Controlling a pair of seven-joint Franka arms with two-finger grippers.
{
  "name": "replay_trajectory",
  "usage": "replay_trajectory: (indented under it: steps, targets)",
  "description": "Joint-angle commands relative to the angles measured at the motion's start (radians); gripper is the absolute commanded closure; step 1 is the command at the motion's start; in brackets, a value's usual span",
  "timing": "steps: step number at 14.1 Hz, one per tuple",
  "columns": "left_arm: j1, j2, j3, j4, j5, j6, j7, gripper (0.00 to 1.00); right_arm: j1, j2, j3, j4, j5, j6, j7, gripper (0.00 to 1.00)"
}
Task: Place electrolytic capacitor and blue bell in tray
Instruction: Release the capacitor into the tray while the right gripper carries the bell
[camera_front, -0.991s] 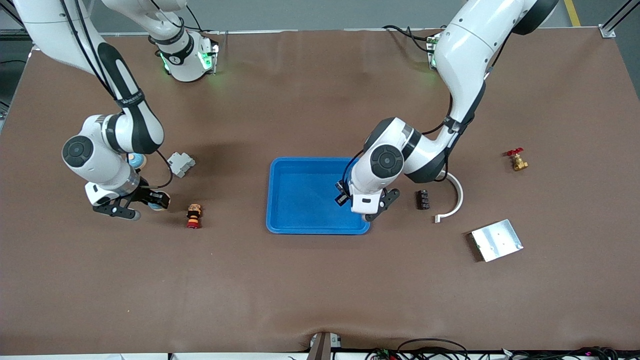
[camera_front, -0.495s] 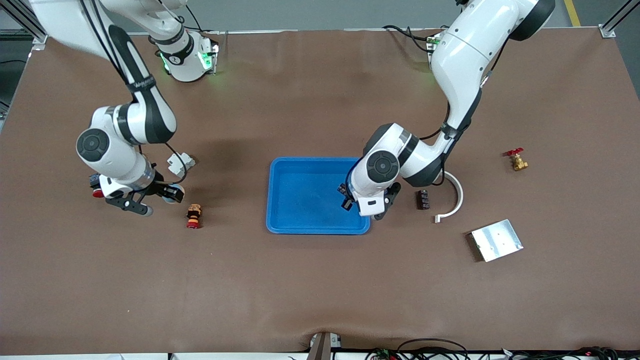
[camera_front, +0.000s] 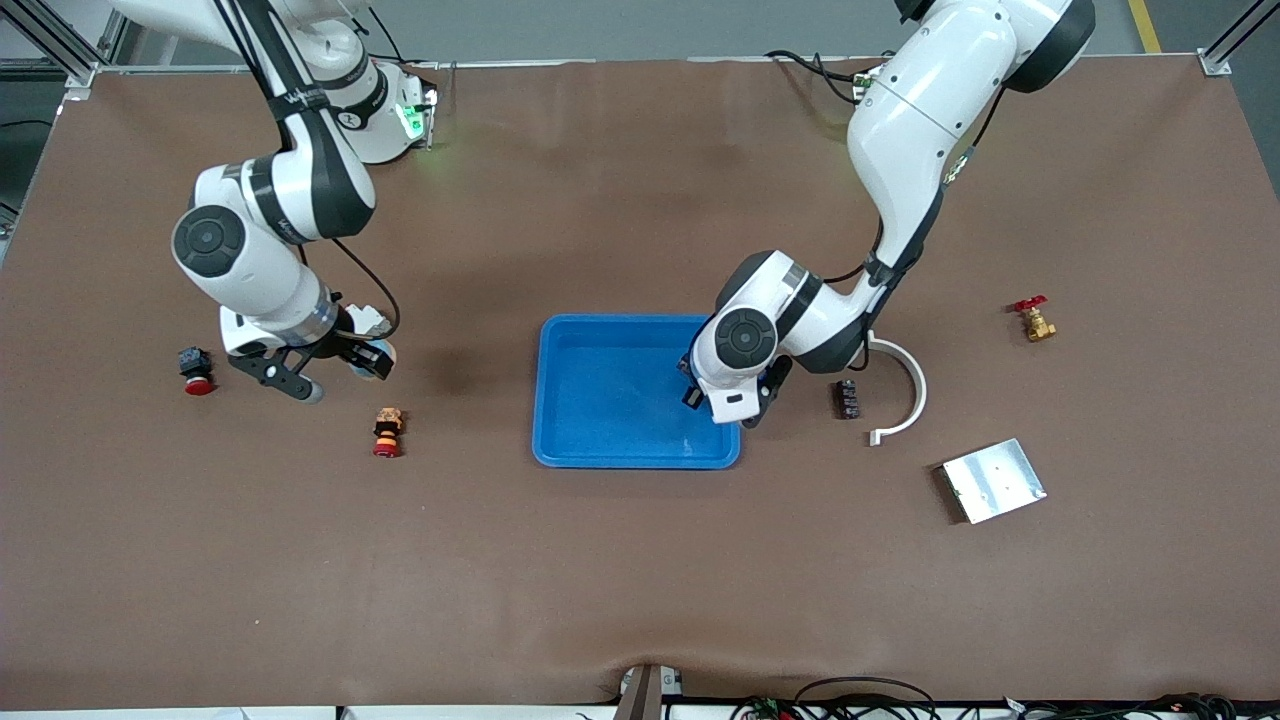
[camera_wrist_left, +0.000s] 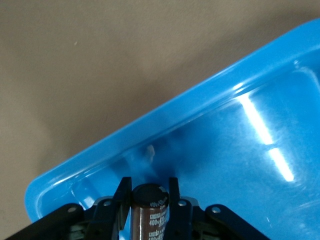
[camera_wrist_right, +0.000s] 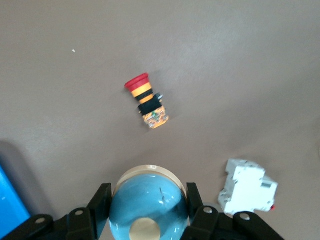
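Note:
The blue tray (camera_front: 610, 400) lies mid-table. My left gripper (camera_front: 693, 392) hangs over the tray's end nearest the left arm, shut on the electrolytic capacitor (camera_front: 689, 397). In the left wrist view the dark capacitor (camera_wrist_left: 150, 212) stands between the fingers of the left gripper (camera_wrist_left: 148, 192), with the tray's corner (camera_wrist_left: 240, 150) below. My right gripper (camera_front: 365, 360) is over the table toward the right arm's end, shut on the blue bell (camera_front: 380, 358). The right wrist view shows the bell's dome (camera_wrist_right: 149, 205) filling the right gripper (camera_wrist_right: 148, 192).
Near the right gripper are a white breaker (camera_front: 368, 318), a red-and-yellow push button (camera_front: 386, 432) and a black-and-red button (camera_front: 195, 369). Toward the left arm's end lie a black terminal block (camera_front: 848, 399), a white curved piece (camera_front: 900, 355), a silver plate (camera_front: 993, 480) and a brass valve (camera_front: 1033, 318).
The right arm has carried the bell toward the tray and away from the front camera, uncovering the black-and-red button. The left gripper has shifted slightly over the tray's end.

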Motion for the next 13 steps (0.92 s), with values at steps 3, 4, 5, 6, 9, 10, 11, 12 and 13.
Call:
replay_trajectory:
  steps: [3,4,5,6,9,10,11,12,13]
  targets:
    - [-0.015,-0.020,0.012,-0.002,0.025,-0.020,-0.022,0.09,0.108,0.023,-0.009,0.010,0.000,0.066,0.178,1.00]
    - [-0.017,-0.023,0.012,0.001,0.034,-0.021,-0.025,0.00,0.124,0.032,-0.009,0.013,-0.006,0.066,0.207,1.00]
    - [-0.018,-0.028,0.012,0.004,0.041,-0.025,-0.033,0.00,0.136,0.038,-0.007,0.024,-0.006,0.066,0.241,1.00]
    - [-0.015,-0.037,0.012,0.007,0.044,-0.035,-0.031,0.00,0.150,0.047,-0.007,0.030,-0.006,0.067,0.276,1.00]
    - [-0.002,-0.063,0.010,0.044,0.070,-0.133,-0.015,0.00,0.216,0.106,-0.009,0.076,-0.008,0.069,0.388,1.00]
    - [-0.002,-0.081,0.010,0.050,0.093,-0.174,-0.001,0.00,0.242,0.127,-0.010,0.090,-0.011,0.073,0.422,1.00]
    - [0.000,-0.098,0.010,0.050,0.109,-0.207,0.039,0.00,0.257,0.149,-0.010,0.108,-0.011,0.073,0.445,1.00]
    - [0.001,-0.118,0.010,0.047,0.110,-0.237,0.104,0.00,0.263,0.169,-0.010,0.123,-0.011,0.078,0.471,1.00]
    - [0.011,-0.141,0.010,0.044,0.110,-0.279,0.195,0.00,0.280,0.185,-0.010,0.136,-0.011,0.085,0.503,1.00]
